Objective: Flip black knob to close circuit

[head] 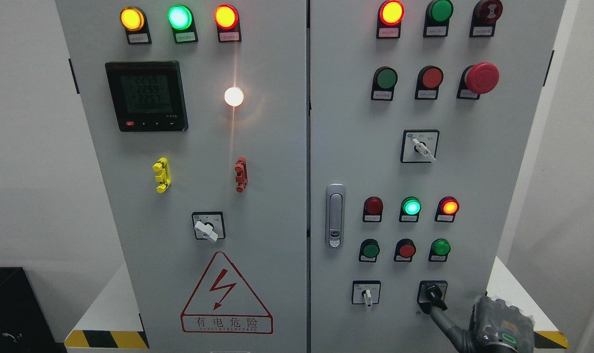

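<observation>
Your right hand (493, 326) sits lower right, one finger (441, 316) touching the black knob (433, 295) on the panel (424, 176); hand not gripping it.

Bare grey panel left of black rotary knob (433, 294); small white-handled selector switch (367, 294) stands well apart. Right side blocked by grey robot hand (493, 326).

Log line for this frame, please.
stage: at knob | right hand: fingertip on black knob | left hand: out of view | cabinet: lamps lit
</observation>
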You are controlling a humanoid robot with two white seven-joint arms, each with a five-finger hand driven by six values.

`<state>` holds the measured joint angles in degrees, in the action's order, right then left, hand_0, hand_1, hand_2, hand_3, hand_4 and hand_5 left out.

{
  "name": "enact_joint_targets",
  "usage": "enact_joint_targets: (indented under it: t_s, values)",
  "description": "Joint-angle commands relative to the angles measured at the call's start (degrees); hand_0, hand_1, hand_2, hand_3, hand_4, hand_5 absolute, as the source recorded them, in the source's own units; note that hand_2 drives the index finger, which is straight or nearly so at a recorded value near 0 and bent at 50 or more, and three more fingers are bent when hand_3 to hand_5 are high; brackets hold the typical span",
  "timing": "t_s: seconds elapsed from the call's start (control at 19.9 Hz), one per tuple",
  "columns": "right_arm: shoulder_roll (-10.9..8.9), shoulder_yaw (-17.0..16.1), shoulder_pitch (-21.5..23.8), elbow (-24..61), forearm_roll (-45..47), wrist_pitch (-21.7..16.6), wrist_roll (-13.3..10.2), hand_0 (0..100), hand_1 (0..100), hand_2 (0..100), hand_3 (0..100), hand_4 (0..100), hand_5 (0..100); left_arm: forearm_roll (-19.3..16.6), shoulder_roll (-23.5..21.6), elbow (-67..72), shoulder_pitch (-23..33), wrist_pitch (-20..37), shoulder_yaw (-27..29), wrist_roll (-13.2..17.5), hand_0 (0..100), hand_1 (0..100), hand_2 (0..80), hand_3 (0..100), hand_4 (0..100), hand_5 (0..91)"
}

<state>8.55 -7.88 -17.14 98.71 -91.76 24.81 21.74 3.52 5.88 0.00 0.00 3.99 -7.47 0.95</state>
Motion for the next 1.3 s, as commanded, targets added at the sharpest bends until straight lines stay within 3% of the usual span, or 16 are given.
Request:
enact_joint_targets:
  t_s: [0.0,1.25]
  values:
    - [-0.02,-0.6,0.0,0.7,0.0,0.1,0.0,0,0,92,100,92,92,0.0,0.0,-1.3,1.2,0.0,0.0,0.0,12,56,0.0,0,0,0.0]
    - [-0.02,-0.1,0.5,1.5,0.5,0.2,-0.1,0,0,91,100,91,93,0.0,0.0,-1.3,1.2,0.0,0.0,0.0,12,56,0.0,0,0,0.0]
